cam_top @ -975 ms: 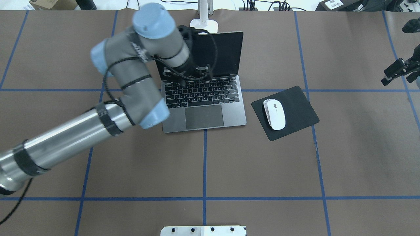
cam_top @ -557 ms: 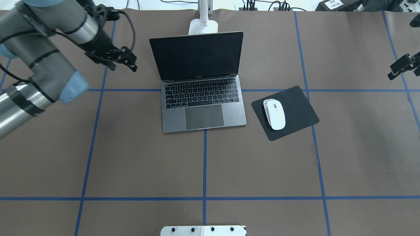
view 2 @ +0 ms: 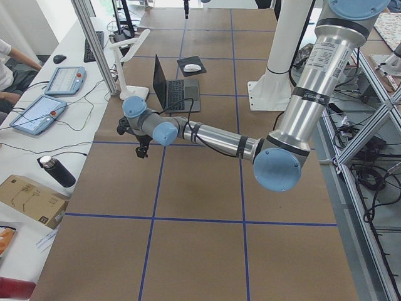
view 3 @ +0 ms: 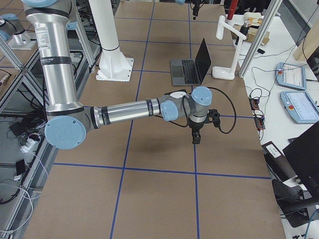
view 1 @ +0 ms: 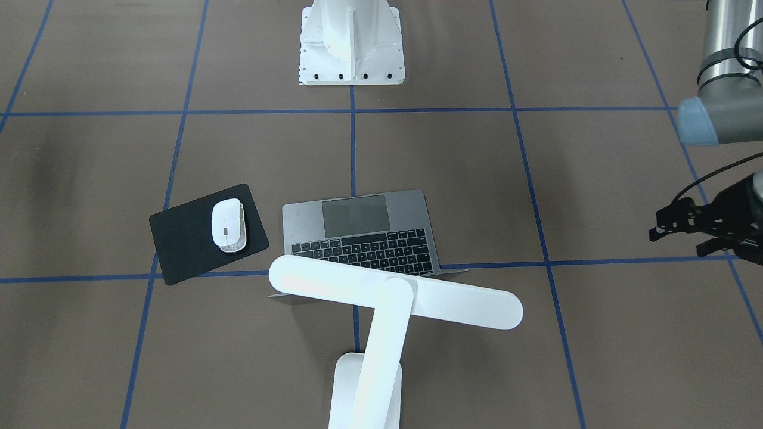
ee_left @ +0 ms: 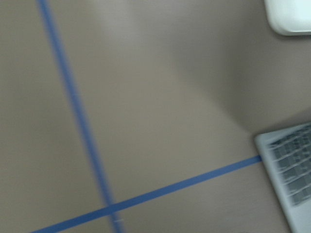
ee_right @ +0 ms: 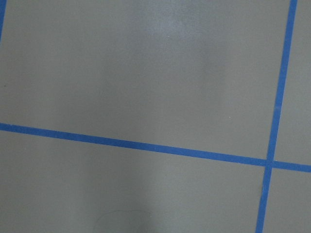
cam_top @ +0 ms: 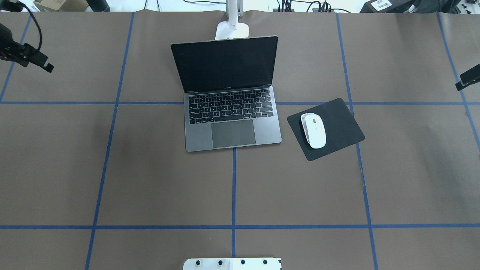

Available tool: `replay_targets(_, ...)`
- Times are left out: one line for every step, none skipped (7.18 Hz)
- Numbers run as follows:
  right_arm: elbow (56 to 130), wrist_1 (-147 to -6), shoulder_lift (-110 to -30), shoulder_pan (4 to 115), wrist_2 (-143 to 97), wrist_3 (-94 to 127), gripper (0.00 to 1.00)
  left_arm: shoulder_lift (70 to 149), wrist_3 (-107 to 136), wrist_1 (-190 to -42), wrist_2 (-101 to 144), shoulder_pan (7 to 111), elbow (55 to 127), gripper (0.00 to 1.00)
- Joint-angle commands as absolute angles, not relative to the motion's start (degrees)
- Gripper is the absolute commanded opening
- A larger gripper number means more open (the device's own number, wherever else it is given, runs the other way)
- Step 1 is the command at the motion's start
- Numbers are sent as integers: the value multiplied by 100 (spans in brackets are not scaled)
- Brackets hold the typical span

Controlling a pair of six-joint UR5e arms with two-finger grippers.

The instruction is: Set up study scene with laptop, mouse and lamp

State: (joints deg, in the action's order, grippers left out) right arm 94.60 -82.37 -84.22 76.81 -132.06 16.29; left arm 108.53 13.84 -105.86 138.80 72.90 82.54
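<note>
The grey laptop stands open at the table's middle back, its screen dark. The white mouse lies on a black mousepad to its right. The white lamp stands behind the laptop on its base, its bar head over the lid. My left gripper hangs open and empty at the far left, well away from the laptop; it also shows in the front-facing view. Only the tip of my right gripper shows at the right edge, and it is open and empty. The blurred left wrist view shows a laptop corner.
The white robot pedestal stands at the table's near edge, seen too in the overhead view. Blue tape lines cross the brown table. An operators' desk with tablets and a bottle runs along the far side.
My left arm has drawn back from the laptop screen to the table's far left. My right gripper has slid further off the right edge. Laptop, mouse and lamp have not moved.
</note>
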Motion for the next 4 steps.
replay_targets(9492, -7928, -8595, 7690, -13254, 1784, 99, 10714, 854, -10294, 13808, 7620, 8209, 99)
replay_targets(9431, -7928, -8596, 7690, -13237, 1802, 99, 10714, 452, -10101, 13520, 7725, 8218, 99)
replay_targets(9439, -7945, -8587, 7708, -13280, 1776, 99, 10723, 266, -9803, 13431, 7865, 8218, 99)
replay_targets(9448, -7954, -8578, 7708, -13289, 1801, 99, 10723, 246, -9661, 13299, 7892, 8218, 99)
